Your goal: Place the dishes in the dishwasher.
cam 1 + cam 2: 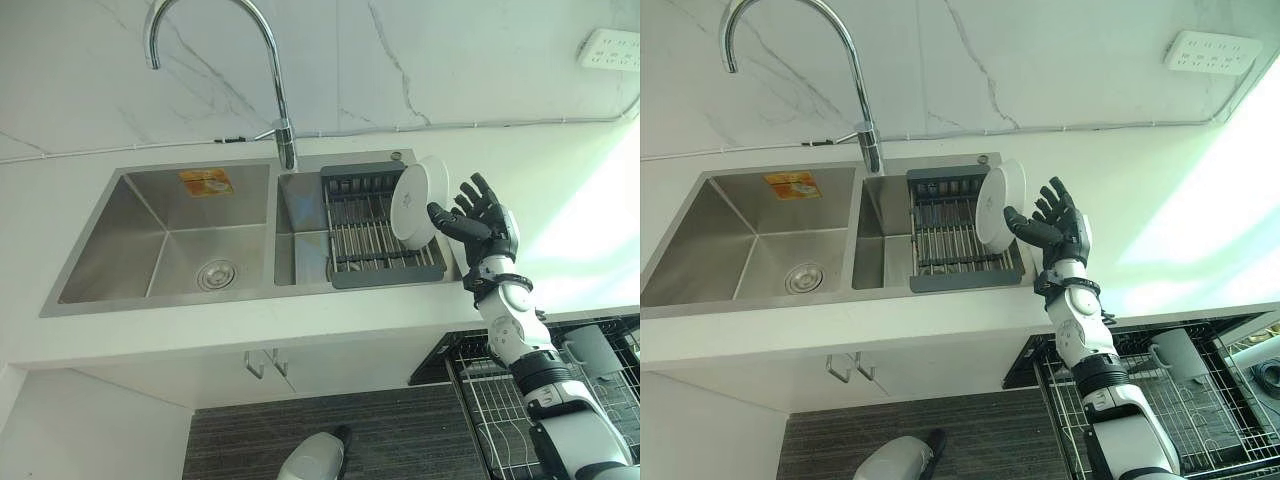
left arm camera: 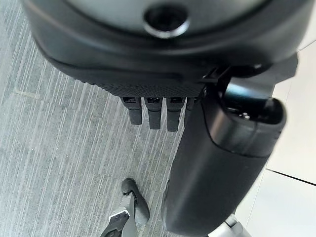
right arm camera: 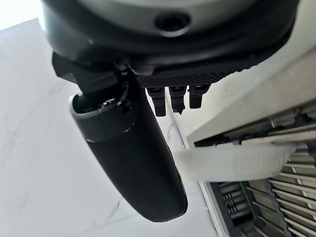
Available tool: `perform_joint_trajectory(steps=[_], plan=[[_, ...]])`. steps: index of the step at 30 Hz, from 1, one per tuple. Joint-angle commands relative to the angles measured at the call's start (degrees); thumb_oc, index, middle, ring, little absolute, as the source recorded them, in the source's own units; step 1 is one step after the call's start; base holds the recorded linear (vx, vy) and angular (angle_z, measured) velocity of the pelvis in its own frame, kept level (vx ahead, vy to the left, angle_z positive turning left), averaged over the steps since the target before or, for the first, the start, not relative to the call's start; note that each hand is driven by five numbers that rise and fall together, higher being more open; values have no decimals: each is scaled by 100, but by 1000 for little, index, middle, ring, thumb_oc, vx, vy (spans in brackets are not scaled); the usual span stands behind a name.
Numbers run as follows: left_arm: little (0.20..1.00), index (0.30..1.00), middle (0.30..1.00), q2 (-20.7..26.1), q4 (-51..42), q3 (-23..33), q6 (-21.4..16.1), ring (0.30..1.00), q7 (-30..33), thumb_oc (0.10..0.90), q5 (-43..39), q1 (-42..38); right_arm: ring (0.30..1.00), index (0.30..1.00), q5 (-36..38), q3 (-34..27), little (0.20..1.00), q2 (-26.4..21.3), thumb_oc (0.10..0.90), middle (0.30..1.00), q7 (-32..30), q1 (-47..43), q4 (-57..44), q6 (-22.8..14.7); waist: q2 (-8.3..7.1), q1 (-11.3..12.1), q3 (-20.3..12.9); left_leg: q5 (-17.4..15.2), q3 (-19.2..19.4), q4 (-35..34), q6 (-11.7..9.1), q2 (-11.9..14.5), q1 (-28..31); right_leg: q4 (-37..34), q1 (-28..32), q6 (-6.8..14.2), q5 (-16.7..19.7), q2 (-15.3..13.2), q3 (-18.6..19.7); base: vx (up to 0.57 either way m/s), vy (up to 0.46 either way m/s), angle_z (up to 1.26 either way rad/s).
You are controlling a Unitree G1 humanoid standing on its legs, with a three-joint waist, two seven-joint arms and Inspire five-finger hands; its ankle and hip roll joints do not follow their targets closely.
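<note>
White plate (image 1: 417, 201) edge-on beside spread right hand (image 1: 484, 222) fingers (image 1: 478, 190), thumb beneath.

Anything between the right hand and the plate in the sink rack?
Nothing visible. The right hand is open right beside the white plate, which stands on edge at the rack's right end; its thumb reaches toward the plate's rim. The dishwasher basket sits pulled out below the counter.

Right arm reaching forward over the counter, its hand (image 1: 478, 222) spread with fingers (image 1: 480, 192) fanned and thumb (image 1: 443, 218) extended (left hand (image 2: 163, 74) hangs with straight fingers).
</note>
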Motion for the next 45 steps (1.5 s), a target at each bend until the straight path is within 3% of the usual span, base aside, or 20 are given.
perform_joint_trajectory(steps=[1, 11, 15, 16, 18, 22, 31, 34, 40, 45], plan=[[900, 900, 900, 344, 217, -348, -21, 900, -46, 800, 155, 139, 900, 900, 192, -75, 900, -152, 800, 900, 245, -887, -215, -550, 5, 34, -201, -829, 114, 211, -371, 501, 216, -62, 45, 494, -43, -508, -63, 0, 0, 0], [900, 900, 900, 388, 262, -288, 14, 900, -69, 800, 148, 160, 900, 900, 388, -86, 900, -107, 800, 900, 432, -855, -57, -463, 43, 73, -208, -816, 87, 211, -363, 473, 208, -62, 86, 505, -40, -562, -125, 16, 9, 2], [900, 900, 900, 399, 228, -289, 33, 900, -66, 800, 176, 175, 900, 900, 330, -64, 900, -95, 800, 900, 444, -830, -63, -216, 51, 77, -190, -812, 78, 211, -356, 465, 206, -62, 88, 509, -30, -576, -133, 17, 9, 1], [900, 900, 900, 399, 219, -300, 42, 900, -61, 800, 174, 176, 860, 860, 262, -58, 860, -99, 773, 860, 404, -831, -33, -122, 52, 80, -186, -811, 72, 211, -353, 459, 205, -62, 86, 509, -27, -580, -131, 0, 0, 0], [900, 900, 900, 404, 187, -325, 66, 900, -43, 800, 165, 185, 300, 300, -49, -30, 300, -157, 400, 300, 276, -832, 108, 165, 52, 91, -173, -811, 65, 211, -347, 447, 197, -62, 85, 511, -25, -587, -137, 34, 14, 0], [900, 900, 900, 430, 169, -349, 58, 900, -32, 800, 172, 186, 300, 300, -350, 53, 300, -244, 400, 300, 278, -920, 359, 395, 47, 123, -152, -802, 41, 211, -349, 435, 181, -62, 83, 515, -19, -595, -145, 0, 0, 0], [900, 900, 900, 454, 125, -372, 78, 900, -51, 800, 160, 178, 300, 300, -538, 128, 300, -349, 400, 300, 29, -1073, 529, 323, 39, 183, -123, -780, -16, 211, -350, 406, 154, -62, 103, 511, -26, -597, -179, -1, 4, 5], [900, 900, 900, 443, 116, -359, 44, 900, -71, 800, 220, 191, 300, 300, -596, 133, 300, -341, 400, 300, -88, -1050, 489, 152, 30, 188, -127, -784, -7, 211, -351, 412, 160, -62, 108, 512, -27, -592, -175, -7, 0, 9], [900, 900, 900, 426, 112, -316, -1, 900, -90, 800, 209, 178, 300, 300, -784, 79, 300, -334, 400, 300, -308, -985, 176, -489, -2, 159, -145, -817, 61, 211, -349, 463, 203, -62, 111, 510, -29, -579, -158, -33, -33, 0], [900, 900, 900, 405, 146, -181, -78, 900, -125, 800, 186, 142, 300, 300, -511, 113, 300, -223, 400, 300, -206, -994, -455, -1149, -32, 102, -195, -857, 145, 211, -358, 520, 265, -62, 91, 507, -32, -549, -104, -91, -79, 0]])
